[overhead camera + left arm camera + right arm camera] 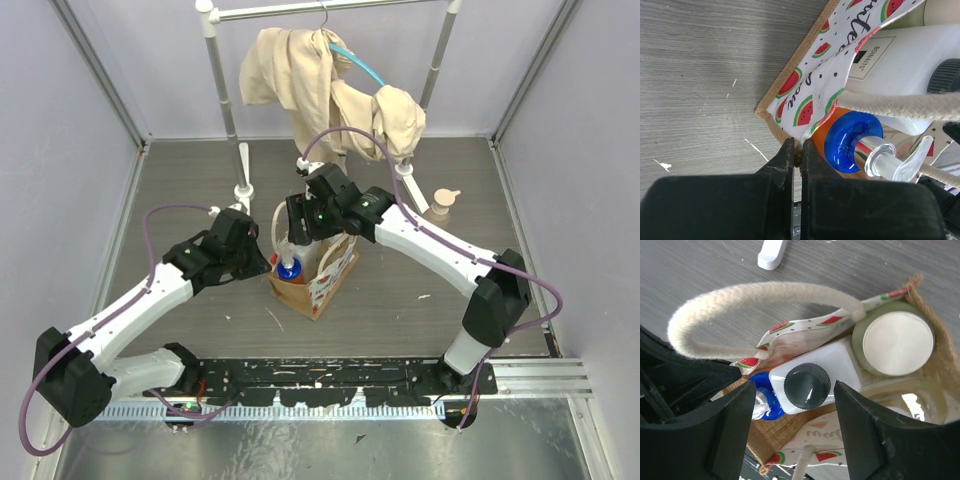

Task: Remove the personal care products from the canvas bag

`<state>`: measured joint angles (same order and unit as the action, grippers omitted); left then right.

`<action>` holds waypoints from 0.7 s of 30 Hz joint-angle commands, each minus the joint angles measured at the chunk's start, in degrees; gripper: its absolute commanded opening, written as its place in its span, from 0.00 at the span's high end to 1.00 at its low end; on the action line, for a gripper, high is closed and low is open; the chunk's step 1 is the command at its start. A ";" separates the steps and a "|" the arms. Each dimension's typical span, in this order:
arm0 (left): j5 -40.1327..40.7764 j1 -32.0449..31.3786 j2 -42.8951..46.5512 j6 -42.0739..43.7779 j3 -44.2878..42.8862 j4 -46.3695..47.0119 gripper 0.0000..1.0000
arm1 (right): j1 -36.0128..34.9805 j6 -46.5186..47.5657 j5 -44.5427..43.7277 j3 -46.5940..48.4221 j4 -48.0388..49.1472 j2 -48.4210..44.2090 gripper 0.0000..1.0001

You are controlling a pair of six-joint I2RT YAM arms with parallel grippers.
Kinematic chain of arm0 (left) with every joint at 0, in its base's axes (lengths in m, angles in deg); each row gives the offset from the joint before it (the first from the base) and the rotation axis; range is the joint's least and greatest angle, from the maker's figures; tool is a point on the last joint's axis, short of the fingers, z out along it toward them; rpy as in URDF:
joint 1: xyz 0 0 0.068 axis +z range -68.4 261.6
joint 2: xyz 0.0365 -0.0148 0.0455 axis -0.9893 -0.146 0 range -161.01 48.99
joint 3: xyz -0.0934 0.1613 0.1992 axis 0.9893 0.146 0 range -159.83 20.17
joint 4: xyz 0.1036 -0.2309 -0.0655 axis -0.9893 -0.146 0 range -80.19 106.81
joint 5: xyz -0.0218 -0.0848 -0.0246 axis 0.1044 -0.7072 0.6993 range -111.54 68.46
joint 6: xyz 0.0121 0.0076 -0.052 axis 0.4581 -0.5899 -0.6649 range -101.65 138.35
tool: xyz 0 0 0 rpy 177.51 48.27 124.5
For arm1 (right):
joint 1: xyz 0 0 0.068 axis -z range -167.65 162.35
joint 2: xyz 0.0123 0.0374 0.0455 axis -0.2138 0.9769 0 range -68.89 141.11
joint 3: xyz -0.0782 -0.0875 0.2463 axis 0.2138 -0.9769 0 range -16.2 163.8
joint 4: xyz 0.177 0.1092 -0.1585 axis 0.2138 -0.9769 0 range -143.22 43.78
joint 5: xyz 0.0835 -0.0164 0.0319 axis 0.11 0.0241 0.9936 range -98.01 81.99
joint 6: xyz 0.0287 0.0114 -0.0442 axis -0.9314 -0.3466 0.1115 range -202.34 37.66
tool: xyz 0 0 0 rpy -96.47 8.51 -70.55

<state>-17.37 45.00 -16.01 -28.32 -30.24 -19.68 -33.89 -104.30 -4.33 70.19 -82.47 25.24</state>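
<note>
The canvas bag [322, 280] stands mid-table, tan with a watermelon-print lining [810, 95] and cream rope handles [765, 294]. My left gripper [266, 264] is shut on the bag's near-left corner rim [799, 152]. Inside the bag are an orange bottle with a blue cap [854, 141] and a clear pump, a white bottle [900, 60] with a dark screw cap [807, 385], and a cream-lidded jar [897, 342]. My right gripper [795, 390] is open just above the bag, its fingers either side of the dark cap, apart from it. A peach pump bottle [443, 200] stands on the table at back right.
A clothes rack [225, 90] with a beige garment [320, 85] on a hanger stands behind the bag. Its white feet [243, 190] rest on the table close to the bag. A black rail [330, 380] runs along the near edge. Grey walls enclose both sides.
</note>
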 commanded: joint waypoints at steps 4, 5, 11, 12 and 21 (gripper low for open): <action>-1.95 -0.50 -0.84 0.19 4.83 -4.03 0.94 | -2.06 -15.57 -12.47 1.82 -3.84 -1.95 0.28; -2.20 -0.49 -0.97 0.18 5.00 -3.82 0.94 | -2.02 -17.01 -12.92 2.02 -4.32 -1.56 0.27; -2.51 -0.49 -0.38 0.49 5.49 -3.90 0.94 | -2.01 -24.41 -13.57 1.91 -4.22 1.14 0.24; -2.51 -0.49 -0.23 0.53 5.58 -3.89 0.94 | -2.08 -26.00 -13.65 1.32 -2.72 1.24 0.24; -2.84 -0.49 0.14 0.82 5.39 -3.49 0.93 | -4.47 -36.84 -23.03 20.35 -22.13 16.62 0.14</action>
<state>-19.67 45.00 -14.43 -28.83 -27.21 -16.22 -36.60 -134.00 -19.13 79.18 -93.88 34.53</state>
